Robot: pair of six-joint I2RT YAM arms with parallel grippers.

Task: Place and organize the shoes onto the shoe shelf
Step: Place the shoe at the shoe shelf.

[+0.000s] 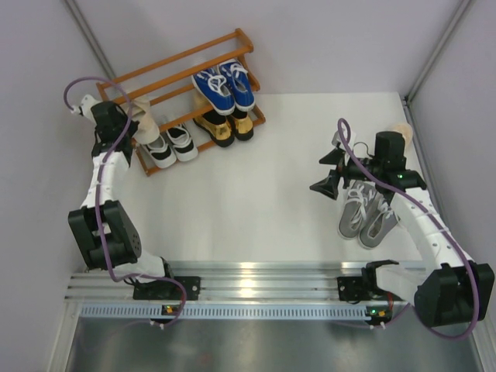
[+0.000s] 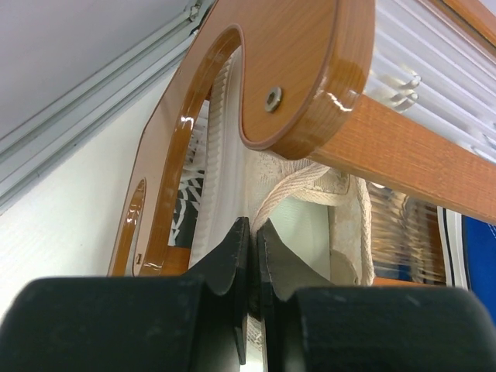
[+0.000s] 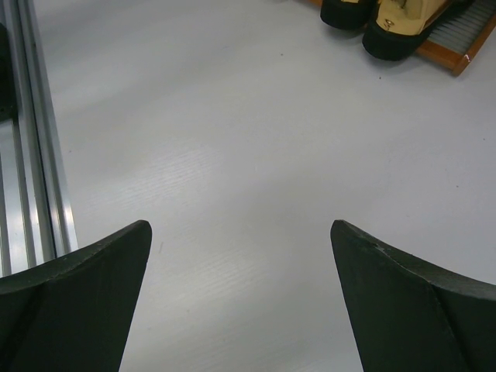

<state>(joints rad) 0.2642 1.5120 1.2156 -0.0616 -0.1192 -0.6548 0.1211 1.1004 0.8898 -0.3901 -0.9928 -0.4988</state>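
Left gripper (image 2: 252, 229) is jammed up against the left end of the shelf (image 2: 310, 70); its jaws are pinched almost together, and from the wrist view it looks like a thin edge of the beige shoe (image 1: 146, 124) is caught between them. That shoe sits tilted at the shelf's left end, right beside the black-and-white sneakers (image 1: 172, 146).

Rest of the shelf: blue sneakers (image 1: 225, 87) are side by side on an upper tier; gold loafers (image 1: 225, 128) are below them on the low front tier; the black-and-white pair is to their left on the same low level.

Right gripper (image 1: 329, 172) is spread wide with nothing in it; it hangs over the table (image 1: 248, 194) just beside the grey sneakers (image 1: 366, 215), which lie as a pair on the right side, well apart from the shelf, partly under that arm. Its wrist view shows bare tabletop between the fingers, with the loafers and a shelf corner at the far top right.

Something beige pokes out behind the right arm; can't tell what it is.
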